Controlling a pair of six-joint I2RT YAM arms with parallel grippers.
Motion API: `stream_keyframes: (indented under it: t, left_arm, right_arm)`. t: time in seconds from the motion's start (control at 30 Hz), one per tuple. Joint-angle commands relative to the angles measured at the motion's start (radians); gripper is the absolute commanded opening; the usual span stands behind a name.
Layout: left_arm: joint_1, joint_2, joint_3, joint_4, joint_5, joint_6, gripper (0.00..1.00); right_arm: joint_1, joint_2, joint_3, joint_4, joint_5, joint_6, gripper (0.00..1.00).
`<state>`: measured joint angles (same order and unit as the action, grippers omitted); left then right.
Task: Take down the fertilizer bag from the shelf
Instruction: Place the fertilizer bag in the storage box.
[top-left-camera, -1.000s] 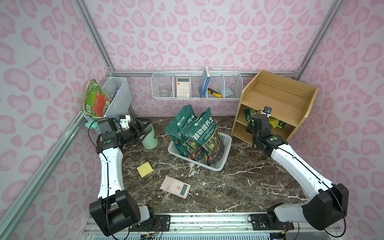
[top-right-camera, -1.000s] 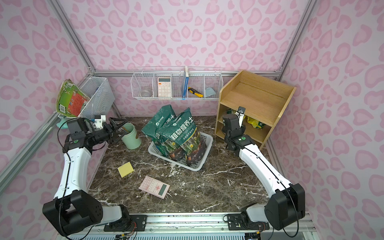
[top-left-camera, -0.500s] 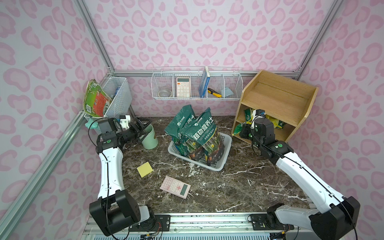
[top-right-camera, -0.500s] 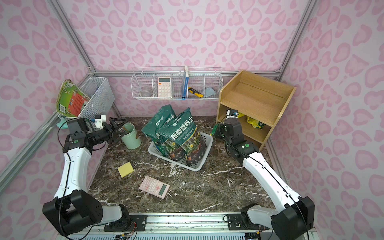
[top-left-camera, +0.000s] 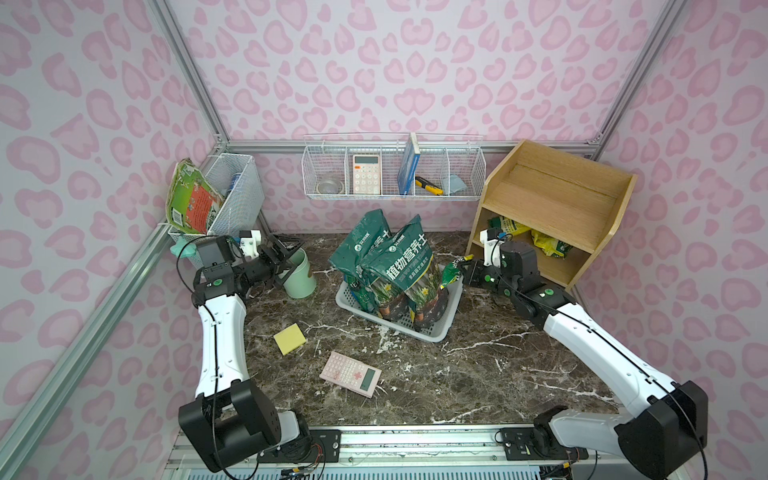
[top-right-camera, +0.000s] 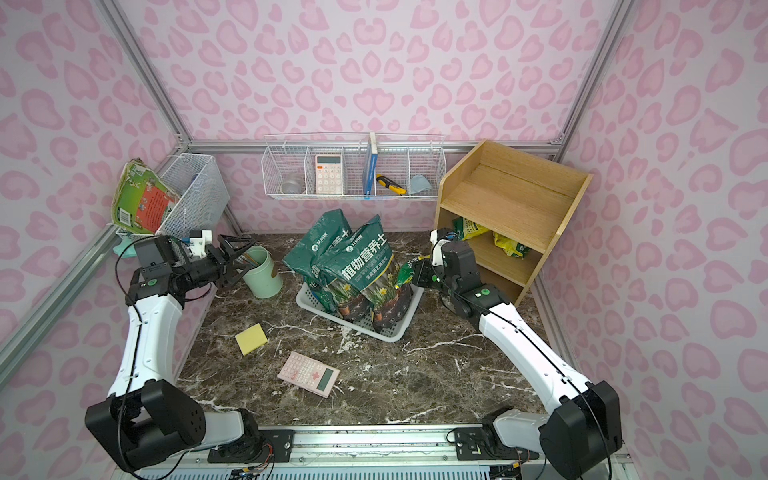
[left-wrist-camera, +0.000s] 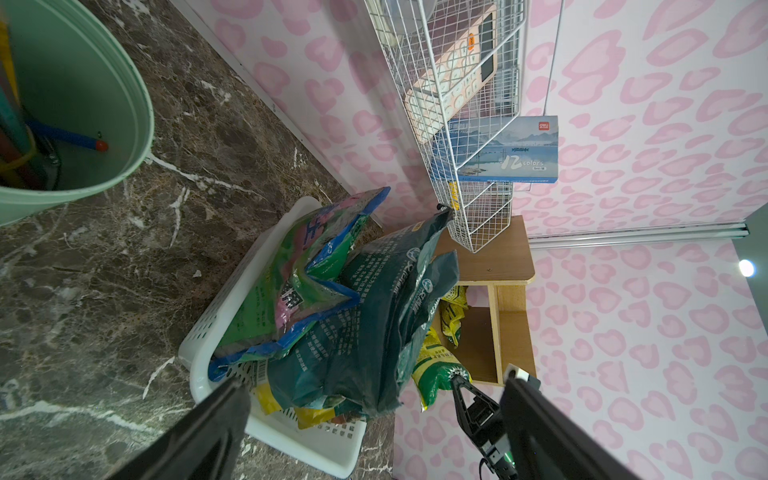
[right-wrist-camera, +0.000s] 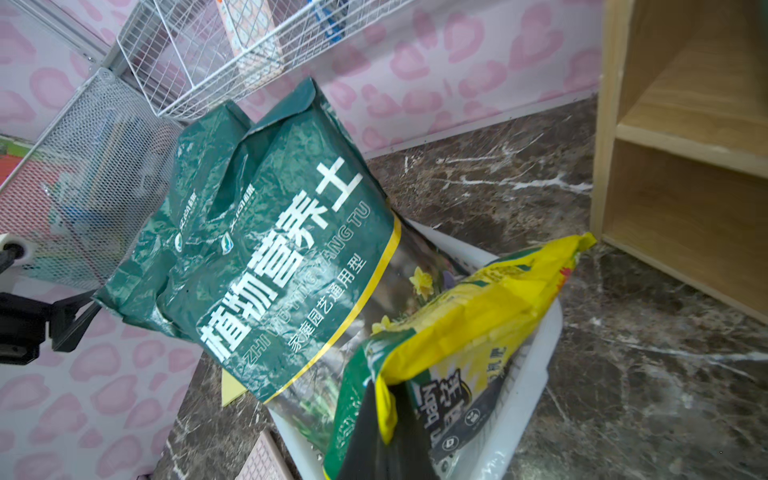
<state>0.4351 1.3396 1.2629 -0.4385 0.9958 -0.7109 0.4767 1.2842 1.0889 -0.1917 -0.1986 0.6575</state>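
Open marble table (top-left-camera: 478, 374) spreads across the near right. The white basket (top-left-camera: 432, 334) with tall green bags (top-left-camera: 405, 266) blocks the middle. The gap between it and the shelf (top-left-camera: 552, 208), far right, is taken up by the right gripper (top-left-camera: 464, 268) and the yellow bag (right-wrist-camera: 478, 311) it holds. A green cup (top-left-camera: 301, 278) stands far left.

Counter (top-left-camera: 478, 374): dark marble, white veins.
White basket (top-left-camera: 432, 332): toward the counter's back edge, holding upright green soil bags (top-left-camera: 399, 266).
Mint cup (top-left-camera: 301, 282): back left corner, pens inside.
Yellow pad (top-left-camera: 289, 339): left of centre.
Pink calculator (top-left-camera: 351, 374): toward the front edge.
Wire rack (top-left-camera: 392, 166): back wall, holding a white calculator (top-left-camera: 366, 174) and a blue box (top-left-camera: 406, 168).
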Motion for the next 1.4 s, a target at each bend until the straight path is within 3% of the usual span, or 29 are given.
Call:
stream_keyframes:
  t: [0.0, 0.2, 0.43, 0.7, 0.93, 1.1, 1.23, 1.37]
  left_arm:
    - [0.001, -0.002, 0.001, 0.001, 0.0, 0.006, 0.99]
    - [0.004, 0.0, 0.004, 0.001, 0.001, 0.005, 0.99]
    - [0.005, 0.0, 0.003, 0.002, 0.002, 0.004, 0.99]
    - [0.004, 0.0, 0.001, 0.003, 0.001, 0.004, 0.99]
    - [0.005, 0.001, 0.002, 0.003, 0.0, 0.004, 0.99]
    - [0.005, 0.001, -0.001, 0.001, 0.001, 0.004, 0.99]
    - [0.005, 0.0, 0.001, 0.006, 0.003, 0.001, 0.99]
    - [0.003, 0.0, -0.002, 0.006, 0.004, 0.001, 0.99]
  right_arm:
    - [0.002, 0.024, -0.014, 0.101, -0.113, 0.044, 0.0]
    - [0.006, 0.096, -0.045, 0.113, -0.223, 0.09, 0.0]
    - [0.016, 0.133, -0.074, 0.144, -0.267, 0.106, 0.0]
    - [0.015, 0.078, -0.071, 0.126, -0.34, 0.086, 0.0]
    - [-0.033, 0.116, -0.13, 0.274, -0.554, 0.137, 0.0]
    - [-0.108, 0.309, -0.149, 0.342, -0.704, 0.181, 0.0]
    - [-0.118, 0.422, -0.084, 0.233, -0.663, 0.11, 0.0]
    - [-0.118, 0.411, -0.007, 0.064, -0.488, 0.005, 0.0]
